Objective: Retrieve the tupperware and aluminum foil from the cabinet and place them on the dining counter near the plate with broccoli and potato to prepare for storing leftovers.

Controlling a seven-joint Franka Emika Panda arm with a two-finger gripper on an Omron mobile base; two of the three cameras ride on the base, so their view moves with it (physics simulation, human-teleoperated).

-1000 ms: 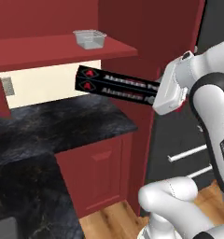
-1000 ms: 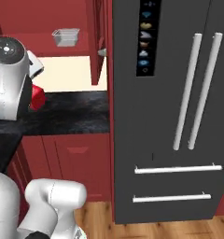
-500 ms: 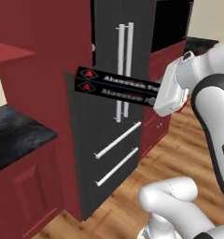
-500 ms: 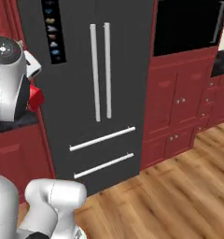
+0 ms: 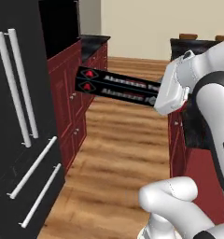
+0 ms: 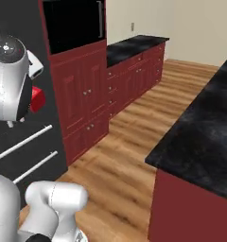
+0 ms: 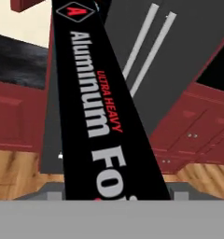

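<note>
Left base view is swinging from cabinet toward the black marbled island surface (image 6: 205, 127) at 3 o'clock, so delivery is underway; jaws are clamping the long black aluminum foil box (image 5: 118, 87).

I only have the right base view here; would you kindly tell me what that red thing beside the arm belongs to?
Observer: It is the red end of the aluminum foil box, a long black box sticking out level from the gripper.
Operator: Thank you. Is it held?
Observer: Yes, the hand grips it near one end.
Operator: What lies ahead of it?
Observer: The hand view shows the black fridge with pale handles behind the box.
</note>
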